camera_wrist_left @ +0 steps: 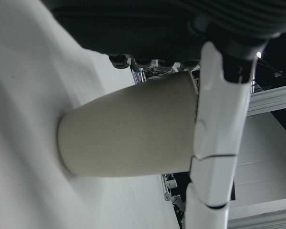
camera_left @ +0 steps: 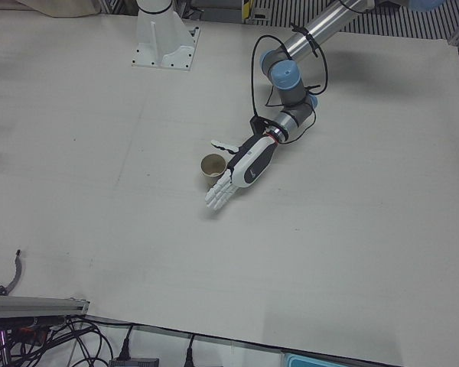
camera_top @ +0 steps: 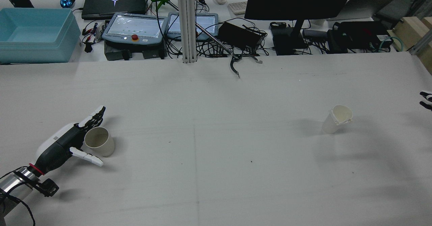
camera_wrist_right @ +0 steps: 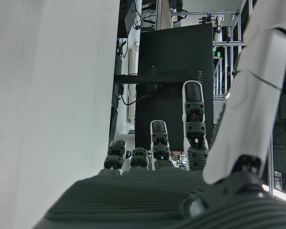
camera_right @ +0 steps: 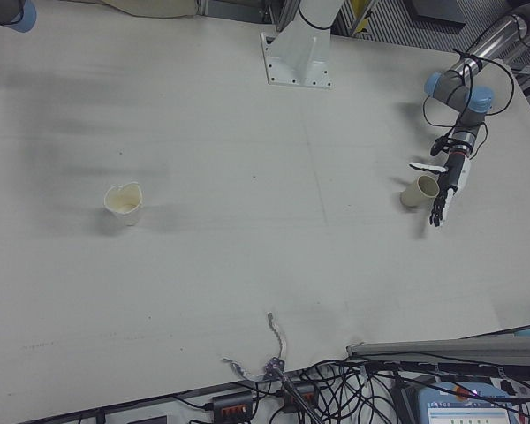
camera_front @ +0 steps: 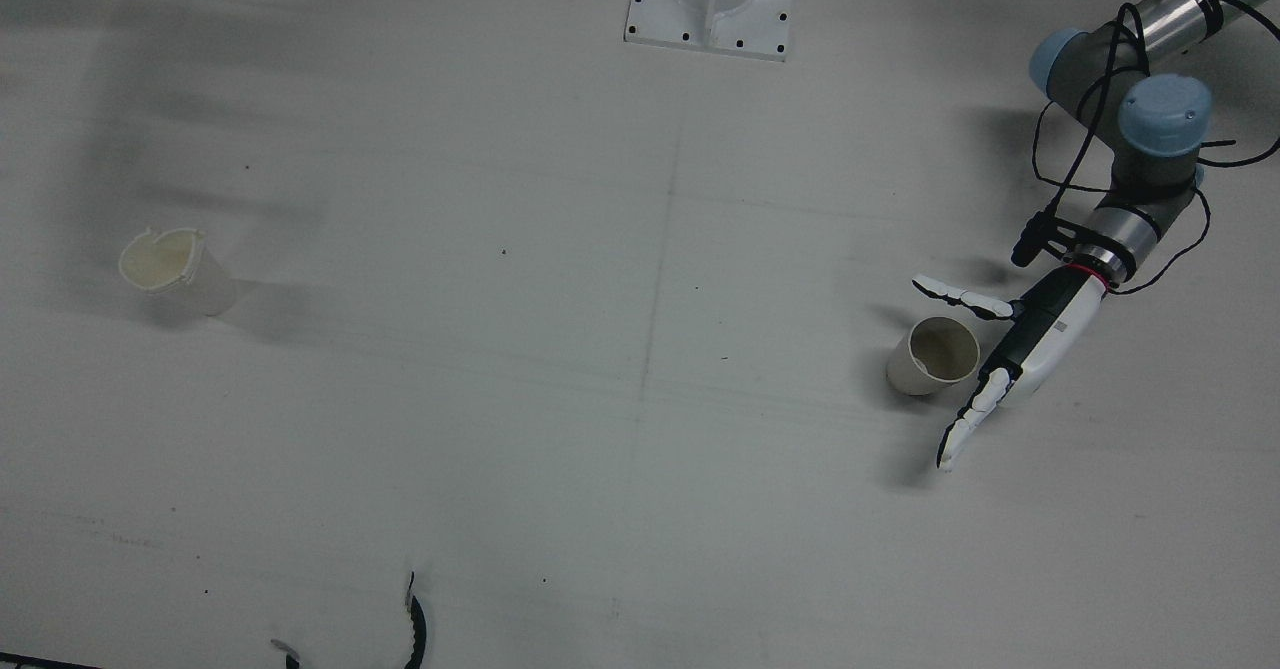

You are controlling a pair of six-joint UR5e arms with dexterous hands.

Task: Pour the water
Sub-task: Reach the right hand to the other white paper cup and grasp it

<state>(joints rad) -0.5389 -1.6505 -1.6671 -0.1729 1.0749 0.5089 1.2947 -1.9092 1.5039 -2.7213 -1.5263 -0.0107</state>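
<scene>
A beige paper cup [camera_front: 934, 354] stands upright on the white table on my left side. My left hand [camera_front: 1032, 342] is open beside it, palm toward the cup, with the thumb on one side and the fingers [camera_front: 968, 421] stretched past the other. The rear view shows this cup [camera_top: 99, 141] next to the left hand [camera_top: 60, 146]. The left hand view is filled by the cup's wall [camera_wrist_left: 128, 138]. A second cup [camera_front: 175, 267] with a dented rim stands far across the table. My right hand [camera_wrist_right: 181, 143] is open and holds nothing; only its fingertips [camera_top: 426, 99] show in the rear view.
An arm pedestal base [camera_front: 710, 11] is bolted at the table's far middle. A black grabber tool [camera_top: 238, 64] lies at the operators' edge. Behind it are a blue bin [camera_top: 33, 33], teach pendants, cables and a monitor.
</scene>
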